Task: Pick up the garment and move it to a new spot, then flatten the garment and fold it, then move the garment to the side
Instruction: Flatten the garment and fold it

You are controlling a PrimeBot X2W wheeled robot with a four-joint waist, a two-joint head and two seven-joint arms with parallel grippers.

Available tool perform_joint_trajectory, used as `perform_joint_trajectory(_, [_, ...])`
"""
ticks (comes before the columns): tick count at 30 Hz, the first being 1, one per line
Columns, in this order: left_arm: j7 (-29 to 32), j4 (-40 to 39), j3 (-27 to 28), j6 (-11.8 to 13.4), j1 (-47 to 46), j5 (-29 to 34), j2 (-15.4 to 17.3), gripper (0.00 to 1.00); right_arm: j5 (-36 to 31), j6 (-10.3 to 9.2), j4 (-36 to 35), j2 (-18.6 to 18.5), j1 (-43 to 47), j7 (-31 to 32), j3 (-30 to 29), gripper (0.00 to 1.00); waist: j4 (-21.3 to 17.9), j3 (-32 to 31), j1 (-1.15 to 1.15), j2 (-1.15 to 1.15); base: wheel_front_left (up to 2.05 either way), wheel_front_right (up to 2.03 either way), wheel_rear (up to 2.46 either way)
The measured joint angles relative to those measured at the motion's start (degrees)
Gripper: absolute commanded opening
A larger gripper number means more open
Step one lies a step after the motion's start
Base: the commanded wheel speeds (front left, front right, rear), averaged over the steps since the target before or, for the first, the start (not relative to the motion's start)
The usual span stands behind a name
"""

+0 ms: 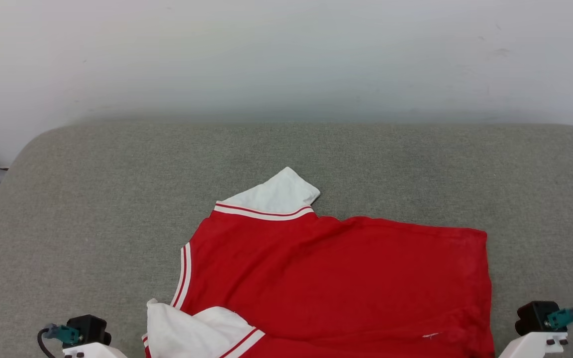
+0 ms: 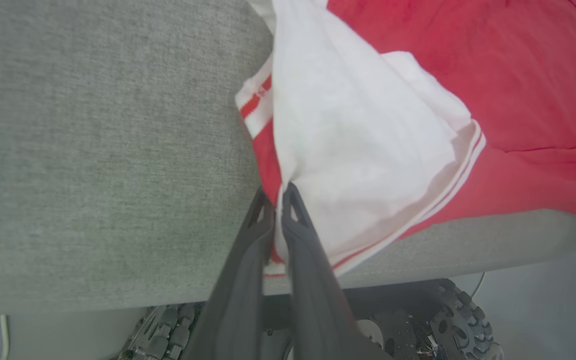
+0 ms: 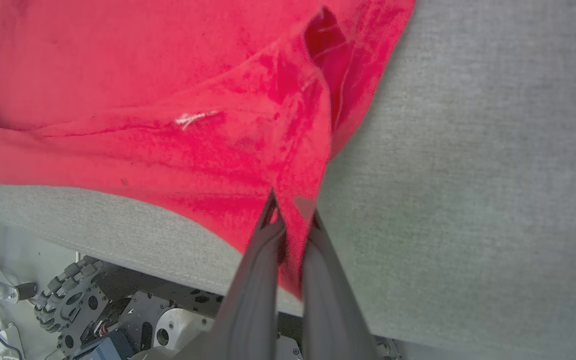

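garment [image 1: 336,278]: thin matt cloth | surface [image 1: 92,209]: grey woven fabric, rough | left gripper [image 2: 276,192]: matt dark plastic

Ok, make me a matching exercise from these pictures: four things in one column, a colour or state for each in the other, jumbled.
Things:
1. left gripper
2. right gripper
3. far sleeve
4. padded surface

States:
A. grey, lying under the garment
B. shut on red fabric
C. white, lying flat
D. shut on white sleeve fabric

Pairs: 1-D, 2-B, 3-C, 4-A
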Motion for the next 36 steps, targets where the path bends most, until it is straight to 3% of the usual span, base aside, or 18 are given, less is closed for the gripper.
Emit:
perform_joint_trajectory(1, [-0.4,0.3,-0.1,0.0,0.0,0.2,-0.6,0.39,0.0,0.0,0.5,0.3,0.5,-0.6,-0.1,0.93,0.0,0.1,0.0,0.0,0.0,0.0,0.0])
perform_joint_trajectory(2, [-0.6,0.6,-0.1,0.0,0.0,0.2,-1.3,0.72,-0.2,-0.01,0.9,0.7,0.9,-1.8,-0.2,1.0,0.0,0.2,0.0,0.0,0.0,0.0,0.0])
perform_joint_trajectory(3, [-0.6,1.0,-0.3,-0.4,-0.2,0.1,-1.8,1.0,-0.5,-0.01,1.2,0.9,1.0,-3.0,0.0,1.0,0.0,0.3,0.0,0.0,0.0,0.0,0.0])
perform_joint_trajectory(10, [-5.3,3.8,-0.1,-1.7,-5.0,4.3,-3.5,1.0,-2.9,-0.01,-0.2,2.3,0.7,-18.0,-0.9,1.0,0.0,0.8,0.0,0.0,0.0,0.0,0.0])
perform_joint_trajectory(18, [-16.8,2.9,1.3,-0.3,-10.8,12.9,-5.5,1.0,-8.7,-0.01,-2.3,3.9,-2.1,-33.0,-3.1,1.0,-0.8,1.1,0.0,0.0,0.0,0.0,0.0])
perform_joint_trajectory(24, [-26.0,2.3,2.6,0.3,-16.0,19.4,-7.4,1.0,-11.9,-0.01,-4.3,5.5,-6.0,-38.2,-5.5,1.0,-1.3,4.1,0.01,0.0,0.0,0.0,0.0])
perform_joint_trajectory(28, [-28.2,2.5,3.6,0.2,-20.0,22.4,-8.8,1.0,-12.9,-0.01,-6.1,6.4,-9.2,-39.4,-6.2,1.0,-1.8,7.6,0.01,0.0,0.0,0.0,0.0])
perform_joint_trajectory(33, [-28.8,5.4,4.6,-1.8,-25.5,23.3,-9.8,1.0,-13.4,-0.01,-8.2,7.0,-13.4,-39.8,-6.0,1.0,-3.1,12.4,0.02,0.0,0.0,0.0,0.0])
perform_joint_trajectory(36, [-27.2,7.8,4.5,-4.4,-29.4,22.9,-9.9,1.0,-13.7,-0.01,-8.9,7.2,-15.4,-39.8,-5.7,1.0,-4.3,14.9,0.02,0.0,0.0,0.0,0.0])
